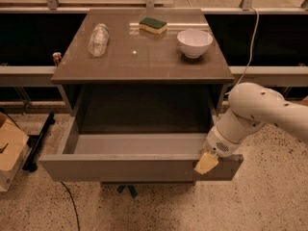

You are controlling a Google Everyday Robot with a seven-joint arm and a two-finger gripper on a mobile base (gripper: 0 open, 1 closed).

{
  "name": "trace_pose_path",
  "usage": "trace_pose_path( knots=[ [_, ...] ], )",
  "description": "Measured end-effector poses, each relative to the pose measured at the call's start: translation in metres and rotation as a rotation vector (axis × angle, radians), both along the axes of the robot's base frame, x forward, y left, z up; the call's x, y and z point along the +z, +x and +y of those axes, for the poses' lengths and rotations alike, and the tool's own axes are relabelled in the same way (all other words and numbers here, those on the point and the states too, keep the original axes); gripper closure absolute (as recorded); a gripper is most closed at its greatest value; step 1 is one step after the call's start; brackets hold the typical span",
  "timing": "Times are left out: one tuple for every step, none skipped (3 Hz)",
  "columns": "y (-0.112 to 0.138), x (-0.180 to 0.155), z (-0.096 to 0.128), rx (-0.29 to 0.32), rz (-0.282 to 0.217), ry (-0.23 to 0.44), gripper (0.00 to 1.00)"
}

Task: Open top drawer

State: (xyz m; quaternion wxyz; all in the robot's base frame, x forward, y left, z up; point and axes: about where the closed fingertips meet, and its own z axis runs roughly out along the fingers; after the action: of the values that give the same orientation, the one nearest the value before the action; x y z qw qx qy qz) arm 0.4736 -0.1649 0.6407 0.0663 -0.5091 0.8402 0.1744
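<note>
The top drawer [120, 167] stands pulled far out of the grey-brown cabinet. Its wide flat front faces me and its deep pale grey box [139, 143] shows empty inside. My gripper [207, 162] is at the right end of the drawer front, its pale tip lying over the front's top edge. My white arm [255, 112] reaches in from the right. The other drawer fronts are hidden below the open drawer.
On the cabinet top [144, 57] lie a clear plastic bottle [98, 39], a green-and-yellow sponge [153, 25] and a white bowl [194, 42]. A cardboard box [9, 150] stands on the floor at the left. A black cable [72, 206] runs across the speckled floor.
</note>
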Motion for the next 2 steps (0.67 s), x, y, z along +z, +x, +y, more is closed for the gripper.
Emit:
trace_pose_path(
  knots=[
    [0.0000,0.0006,0.0000,0.000,0.000,0.000,0.44],
    [0.0000,0.0006,0.0000,0.000,0.000,0.000,0.20]
  ],
)
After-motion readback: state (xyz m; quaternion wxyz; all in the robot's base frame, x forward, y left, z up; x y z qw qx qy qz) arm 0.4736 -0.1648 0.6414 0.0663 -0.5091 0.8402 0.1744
